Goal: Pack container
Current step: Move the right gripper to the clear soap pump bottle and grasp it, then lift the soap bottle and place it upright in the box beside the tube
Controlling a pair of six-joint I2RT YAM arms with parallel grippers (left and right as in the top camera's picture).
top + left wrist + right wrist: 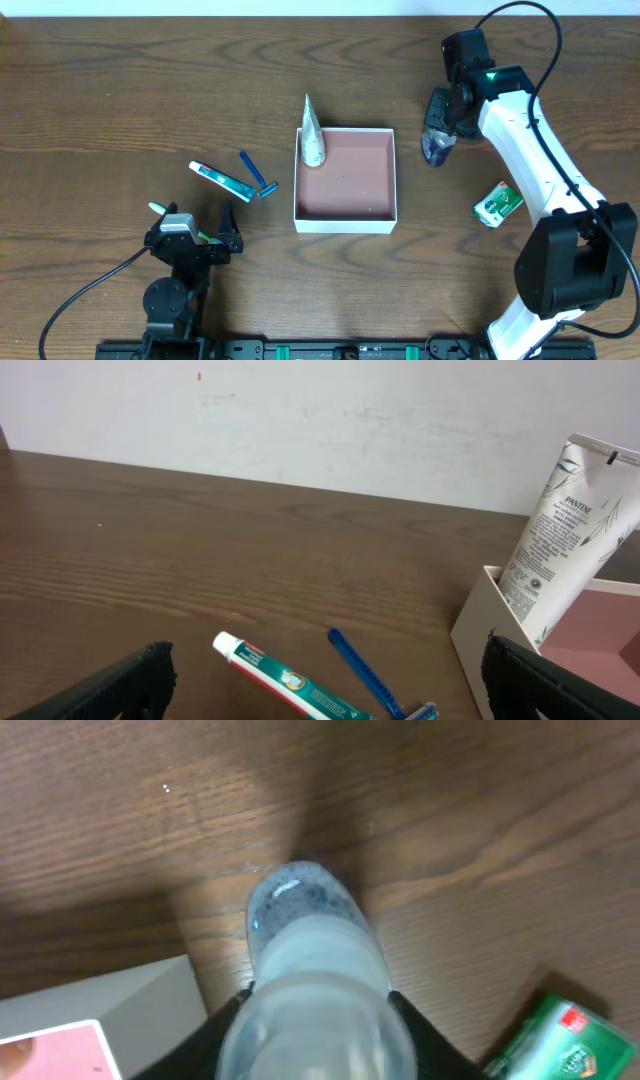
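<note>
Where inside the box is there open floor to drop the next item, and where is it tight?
Most of the container floor is bare: the whole near half and the far-right corner. Only the far-left corner is taken, by the standing white tube. Outside, razor and toothpaste lie off its left wall.

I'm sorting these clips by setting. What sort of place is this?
Likely a robotics lab bench, not a home: two robot arms at a wooden table, a plain white wall behind, and a toothpaste tube and razor laid beside a white container like props.
</note>
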